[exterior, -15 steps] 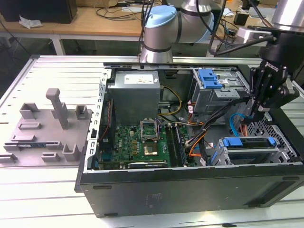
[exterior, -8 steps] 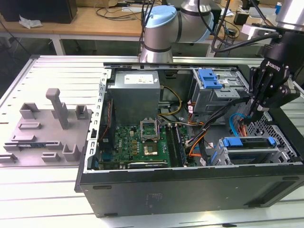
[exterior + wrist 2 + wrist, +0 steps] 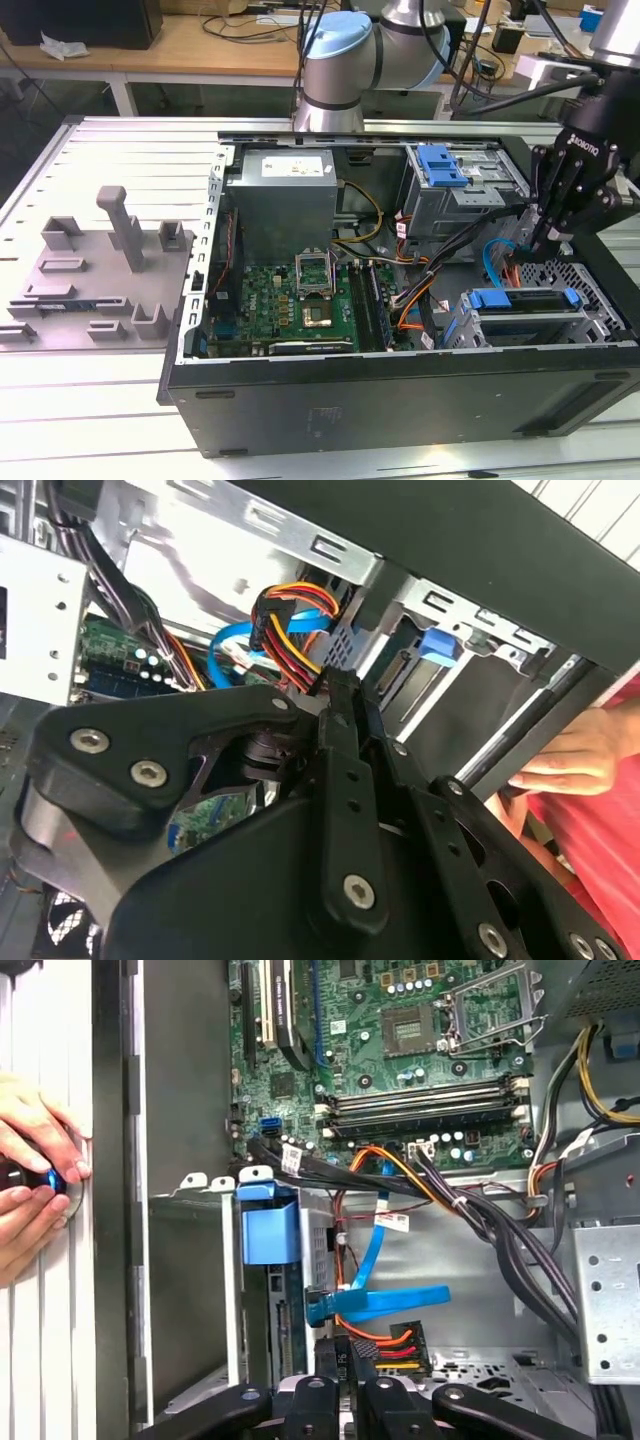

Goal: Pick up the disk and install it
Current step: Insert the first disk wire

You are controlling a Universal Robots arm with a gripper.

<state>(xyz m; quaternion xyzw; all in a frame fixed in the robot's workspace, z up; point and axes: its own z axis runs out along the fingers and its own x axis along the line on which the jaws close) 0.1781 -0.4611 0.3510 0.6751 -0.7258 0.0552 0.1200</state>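
The disk (image 3: pixel 518 318) sits in the drive cage at the front corner of the open computer case on the exterior view's right, its blue frame (image 3: pixel 497 298) along the top edge. In the first wrist view the blue frame (image 3: pixel 268 1228) stands at the cage's mouth. My gripper (image 3: pixel 533 245) hangs inside the case just behind the cage, fingers together, most likely holding something I can't clearly make out. Its tips (image 3: pixel 345 1358) are right beside a black power connector (image 3: pixel 388 1345) with red, orange and yellow wires. In the second wrist view the gripper (image 3: pixel 345 695) points at that same connector (image 3: pixel 285 630).
A flat blue data cable (image 3: pixel 385 1300) crosses near the gripper. Motherboard (image 3: pixel 300 290), grey power supply (image 3: pixel 282 200) and an upper drive bay (image 3: pixel 455 190) crowd the case. A person's hands (image 3: pixel 30 1175) hold a small dark device outside the case. Grey fixtures (image 3: pixel 110 260) stand on the exterior view's left.
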